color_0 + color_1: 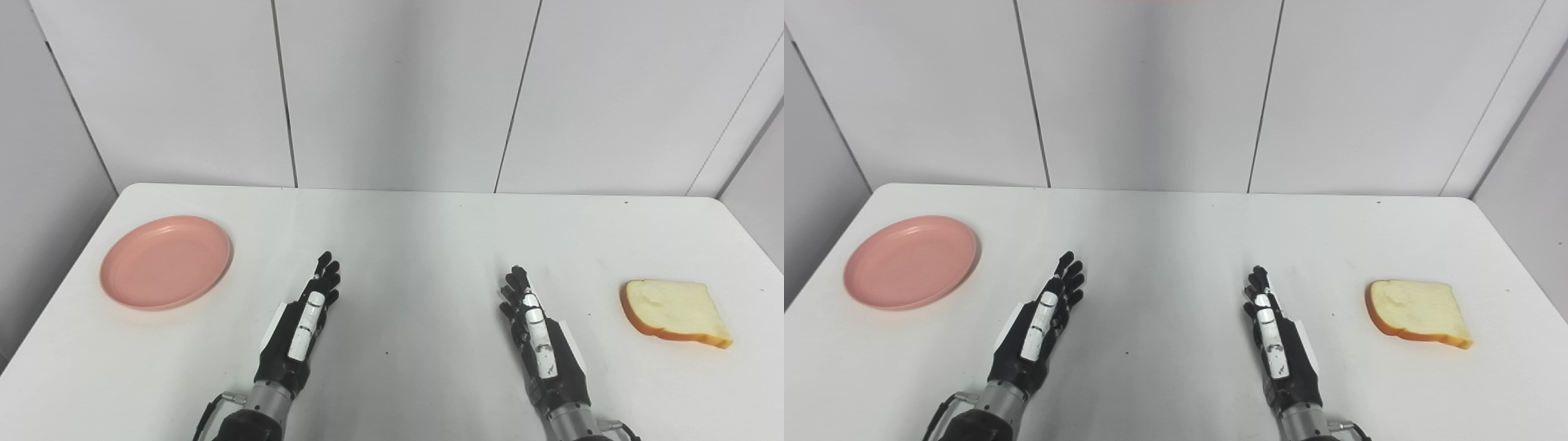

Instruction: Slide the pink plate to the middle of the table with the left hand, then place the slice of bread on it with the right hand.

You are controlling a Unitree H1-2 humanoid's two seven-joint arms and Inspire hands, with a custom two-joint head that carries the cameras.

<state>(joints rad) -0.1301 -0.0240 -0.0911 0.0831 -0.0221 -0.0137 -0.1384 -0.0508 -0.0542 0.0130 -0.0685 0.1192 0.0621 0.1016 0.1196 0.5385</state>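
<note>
A round pink plate (165, 261) lies empty on the left side of the white table (404, 245). A slice of bread (675, 312) with a brown crust lies flat on the right side. My left hand (303, 324) is open and empty, fingers straight and pointing away, edge-on over the table to the right of the plate and apart from it. My right hand (539, 337) is open and empty in the same pose, to the left of the bread and apart from it.
White wall panels (398, 92) stand close behind the table's far edge. The table's left and right edges run near the plate and the bread. Only a few small dark specks mark the tabletop between my hands.
</note>
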